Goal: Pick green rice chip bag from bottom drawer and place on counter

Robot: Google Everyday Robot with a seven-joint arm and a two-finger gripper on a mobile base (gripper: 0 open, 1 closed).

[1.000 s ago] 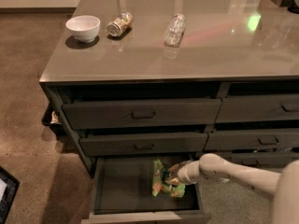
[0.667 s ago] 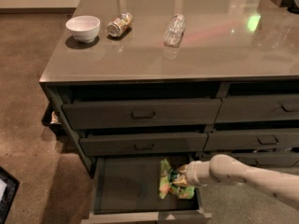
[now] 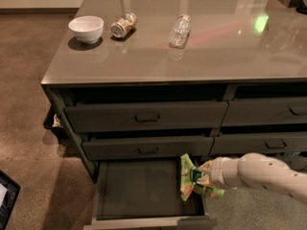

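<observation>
**Chip bag pinched at the right edge of the open drawer**

The green rice chip bag hangs crumpled in the fingers, which are closed on its middle. One green flap stands up on the fingers' left and the orange-printed end sags below and to their right. The bag sits over the right-hand side of the bottom drawer, close against its right wall; it is lifted clear of the drawer floor. The drawer is pulled out, and its dark floor spreads to the left of the fingers and below them. The pale arm reaches in from the right, directly behind the fingers.

Just above the fingers is the front of the middle drawer, and above that the top drawer, both closed. Higher up lies the glossy table. On it, well above the fingers, rests a clear plastic bottle on its side. Further up and to the left are a tin can, also lying down, and a white bowl standing upright.
</observation>
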